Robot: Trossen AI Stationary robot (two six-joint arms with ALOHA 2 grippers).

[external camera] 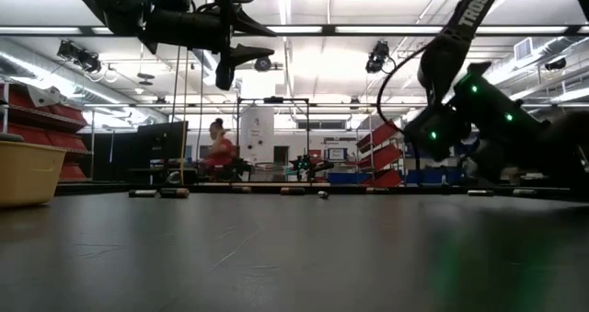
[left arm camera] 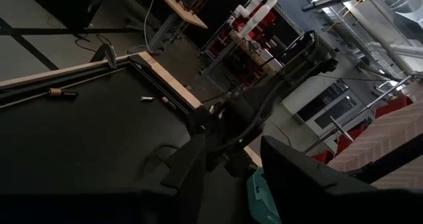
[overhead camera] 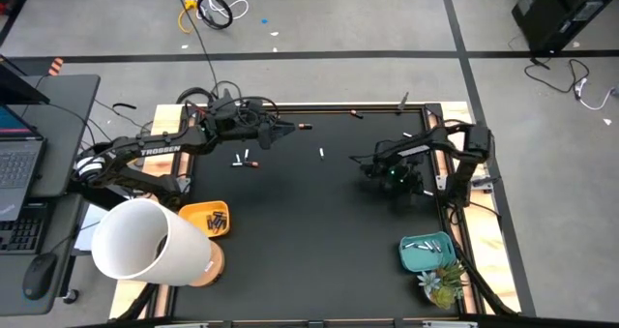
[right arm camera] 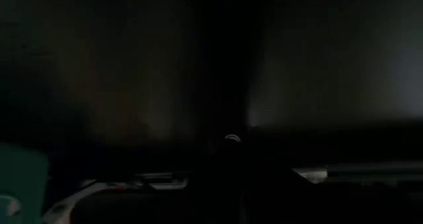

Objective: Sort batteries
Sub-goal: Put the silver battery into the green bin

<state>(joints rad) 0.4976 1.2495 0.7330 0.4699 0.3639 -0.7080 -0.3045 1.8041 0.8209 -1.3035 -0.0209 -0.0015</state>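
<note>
Evidently the right gripper (overhead camera: 395,178) is sitting low on the black mat (overhead camera: 319,231) at its right-hand side, fingers pressed together; whether a battery is pinched between them cannot be told, since the arm's own body is covering the spot from above and its wrist view is nearly black. Being down at the surface suggests it is closing on a battery there rather than carrying one. The left gripper (overhead camera: 286,129) is hanging above the far left part of the mat with its fingers spread and nothing between them, apparently waiting clear of the working arm. Two bins are standing at the near corners, probably so each arm has one within reach: an orange bin (overhead camera: 205,219) on the left holding dark batteries, and a teal bin (overhead camera: 428,252) on the right holding pale ones. Loose batteries (overhead camera: 244,161) are lying flat on the mat near the left gripper, long axes pointing different ways, one white battery (overhead camera: 322,153) lying roughly front to back near the middle.
</note>
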